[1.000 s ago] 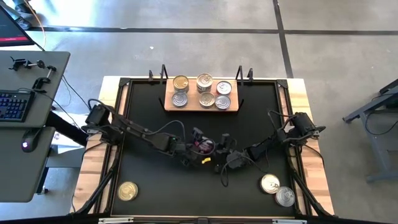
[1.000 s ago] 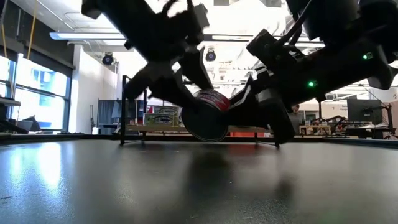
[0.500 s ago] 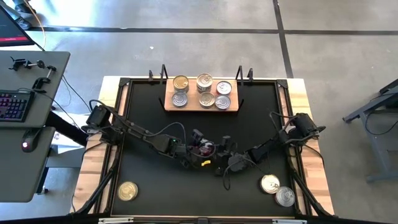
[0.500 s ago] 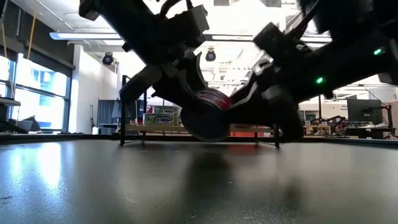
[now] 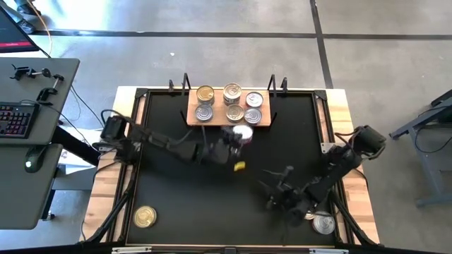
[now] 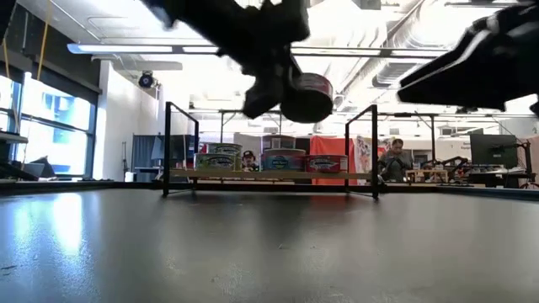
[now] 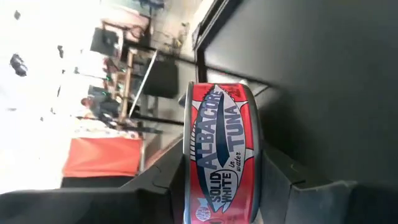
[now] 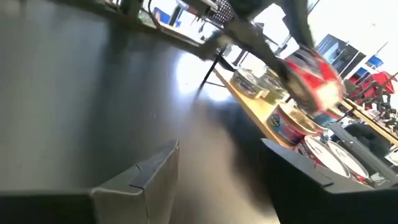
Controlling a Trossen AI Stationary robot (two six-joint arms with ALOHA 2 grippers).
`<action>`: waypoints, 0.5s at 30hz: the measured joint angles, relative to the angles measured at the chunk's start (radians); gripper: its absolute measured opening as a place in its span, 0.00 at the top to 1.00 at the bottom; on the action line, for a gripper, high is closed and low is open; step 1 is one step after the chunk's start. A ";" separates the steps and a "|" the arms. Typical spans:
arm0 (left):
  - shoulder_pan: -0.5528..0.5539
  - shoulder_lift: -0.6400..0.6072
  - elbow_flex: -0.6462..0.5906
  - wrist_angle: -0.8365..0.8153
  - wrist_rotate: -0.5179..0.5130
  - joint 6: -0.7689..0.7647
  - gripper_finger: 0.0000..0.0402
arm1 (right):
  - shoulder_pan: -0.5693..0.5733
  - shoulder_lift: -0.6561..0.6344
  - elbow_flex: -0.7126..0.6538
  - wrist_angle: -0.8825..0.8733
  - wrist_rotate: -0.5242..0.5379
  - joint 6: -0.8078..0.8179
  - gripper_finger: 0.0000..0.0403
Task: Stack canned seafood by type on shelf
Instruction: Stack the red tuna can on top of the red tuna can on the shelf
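We have lifted the red tuna can in our clenched left pincer toward the shelf; right pincer, released, has withdrawn

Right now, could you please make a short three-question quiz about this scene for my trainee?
1. True or false: the left jaws hold the red tuna can.
2. How many cans lie on the wooden shelf? A) three B) six C) nine
3. The right jaws hang empty near which table corner?

Key: 1 true. 2 B. 3 The front right corner, close to two loose cans.
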 joint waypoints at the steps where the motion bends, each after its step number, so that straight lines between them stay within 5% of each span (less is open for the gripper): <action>1: 0.042 0.000 0.024 -0.025 0.043 -0.001 0.71 | 0.011 -0.002 0.000 -0.013 0.015 0.021 0.48; 5: 0.198 0.057 0.146 -0.081 0.235 -0.002 0.71 | 0.022 -0.004 0.000 -0.044 0.052 0.062 0.48; 15: 0.372 0.363 0.506 -0.154 0.214 0.002 0.71 | -0.035 -0.005 -0.002 -0.061 -0.001 0.098 0.48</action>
